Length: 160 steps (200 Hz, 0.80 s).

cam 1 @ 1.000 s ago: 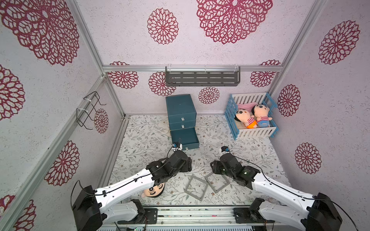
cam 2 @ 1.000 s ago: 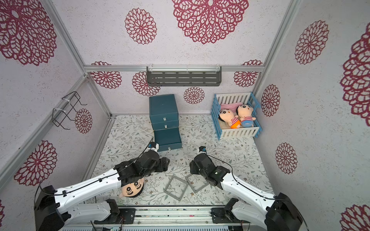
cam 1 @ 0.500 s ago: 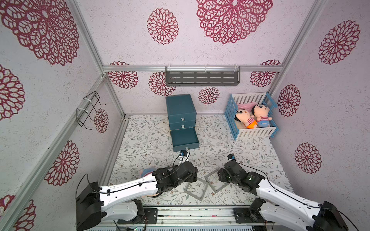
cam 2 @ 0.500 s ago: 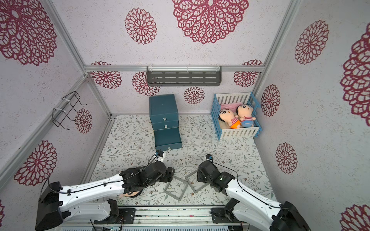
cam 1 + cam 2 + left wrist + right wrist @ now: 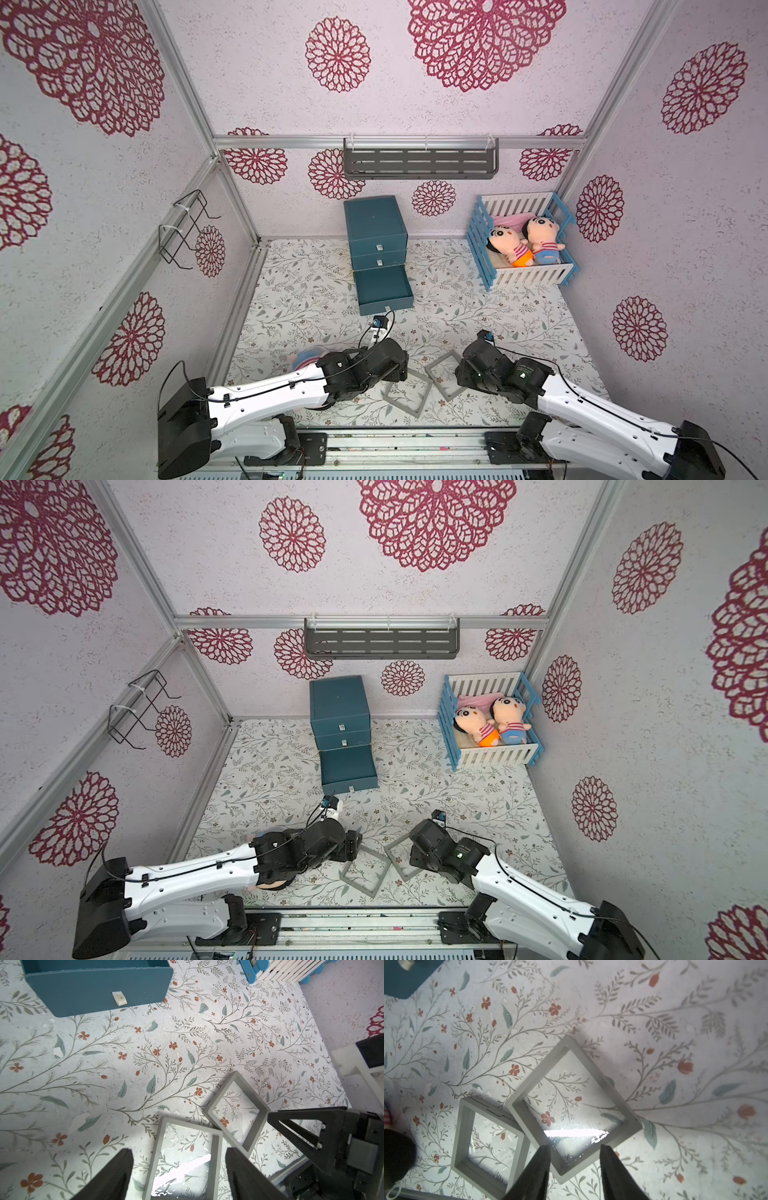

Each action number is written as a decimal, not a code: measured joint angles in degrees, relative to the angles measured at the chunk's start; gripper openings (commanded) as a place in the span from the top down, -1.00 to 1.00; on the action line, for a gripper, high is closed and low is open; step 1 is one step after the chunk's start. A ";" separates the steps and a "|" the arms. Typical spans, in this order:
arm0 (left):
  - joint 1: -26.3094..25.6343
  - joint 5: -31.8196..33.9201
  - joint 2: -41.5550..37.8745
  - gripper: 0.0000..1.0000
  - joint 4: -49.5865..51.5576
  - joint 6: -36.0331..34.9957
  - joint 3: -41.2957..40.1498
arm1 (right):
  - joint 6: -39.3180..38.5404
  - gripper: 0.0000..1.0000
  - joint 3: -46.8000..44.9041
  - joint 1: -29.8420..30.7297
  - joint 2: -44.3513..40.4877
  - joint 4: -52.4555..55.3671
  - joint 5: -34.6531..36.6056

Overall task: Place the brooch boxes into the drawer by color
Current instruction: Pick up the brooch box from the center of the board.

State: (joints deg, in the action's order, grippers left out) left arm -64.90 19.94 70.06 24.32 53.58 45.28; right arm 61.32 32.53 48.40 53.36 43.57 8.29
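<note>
Hovering left pincer [image 5: 177, 1151]: spread wide and pinching nothing; my fingers [image 5: 116, 1174] stand either side of the left grey brooch box [image 5: 185, 1126], well above it.
Right pincer [image 5: 575, 1147]: half spread and empty, with one corner of the right grey brooch box [image 5: 571, 1095] lying between my fingers.
Boxes: both lie flat on the surface [image 5: 519, 316], touching at a corner, well apart from the cabinet [image 5: 374, 220].
Bottom drawer [image 5: 384, 286]: pulled out, front towards me; the two drawers above it are shut.
Step in hand: I judge it to be taking hold of the grey pair.
Doing it well: I should sink until my fingers flank the rims, not the clear film, square the left pincer to opposite sides, and close gently. The right pincer would do better on straight sides than on a corner.
Risk: lifting one box may drag its neighbour, so I should raise each straight up.
</note>
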 measured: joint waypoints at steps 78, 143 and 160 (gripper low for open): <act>0.00 -3.19 -5.16 -0.54 -0.04 -6.86 -4.09 | 35.17 0.28 8.28 15.37 14.84 8.28 6.10; -0.04 -9.97 -22.34 -0.48 -1.73 -15.10 -14.69 | 53.24 0.24 9.38 18.69 21.66 8.70 10.40; -0.04 -10.75 -24.87 -0.48 -1.49 -16.57 -16.06 | 54.99 0.25 9.40 18.71 22.91 8.15 10.51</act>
State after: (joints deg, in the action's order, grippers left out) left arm -64.95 9.19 45.19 22.83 37.01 29.21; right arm 116.31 41.93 67.11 76.27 51.72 18.81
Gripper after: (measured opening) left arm 0.738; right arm 0.378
